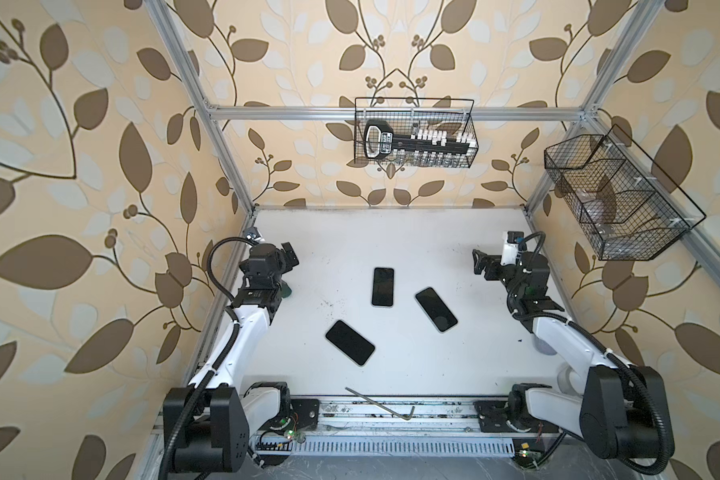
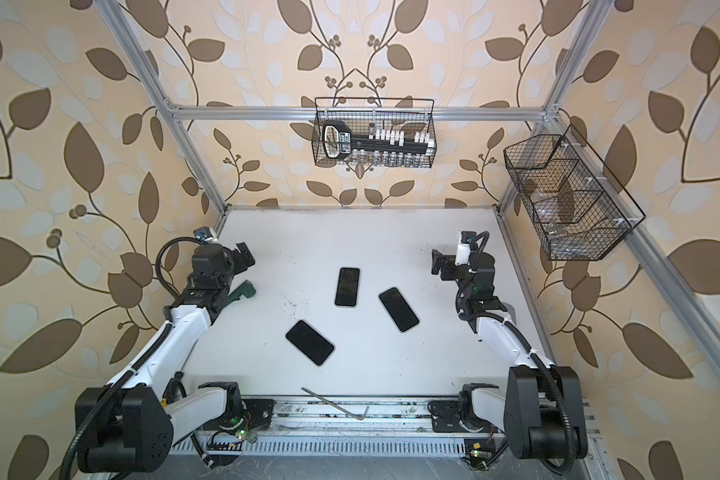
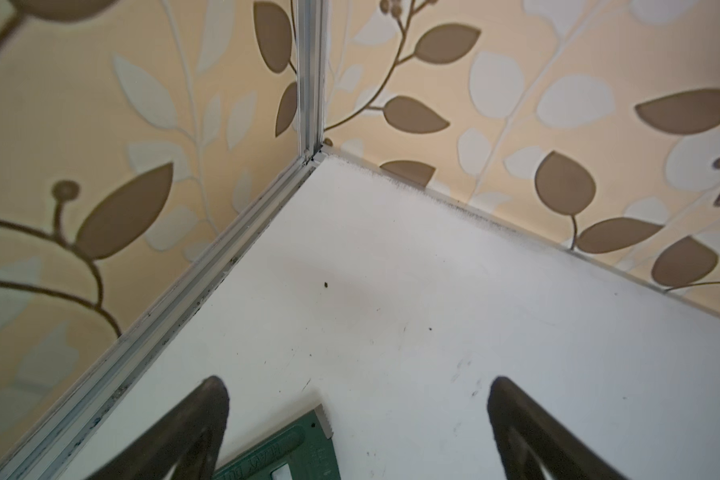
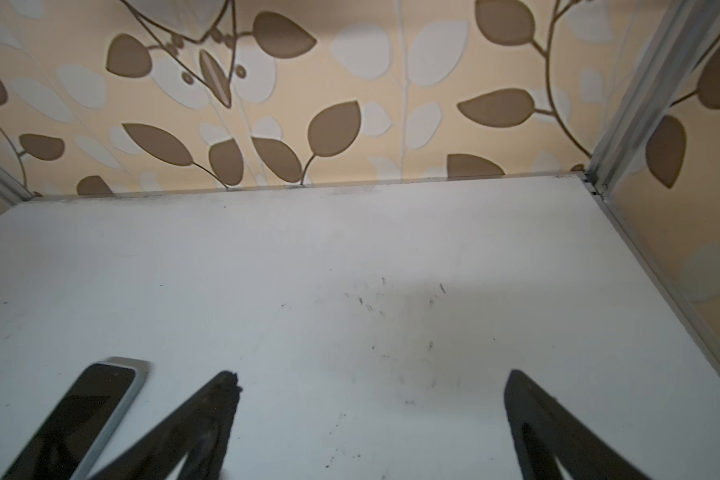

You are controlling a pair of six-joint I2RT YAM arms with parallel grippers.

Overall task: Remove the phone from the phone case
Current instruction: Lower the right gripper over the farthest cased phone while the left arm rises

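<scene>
Black basket (image 1: 362, 120) holds socket rack (image 1: 429, 143); phone (image 4: 88, 407) in case (image 4: 141, 370).

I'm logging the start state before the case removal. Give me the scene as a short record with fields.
phones: three, lying flat, screens up, apart from each other: far phone, right phone, near phone
surface: white table
left pincer: open, empty, above a green tool
right pincer: open, empty, off the table
other: bent metal rod at the front edge
task state: no phone touched
</scene>
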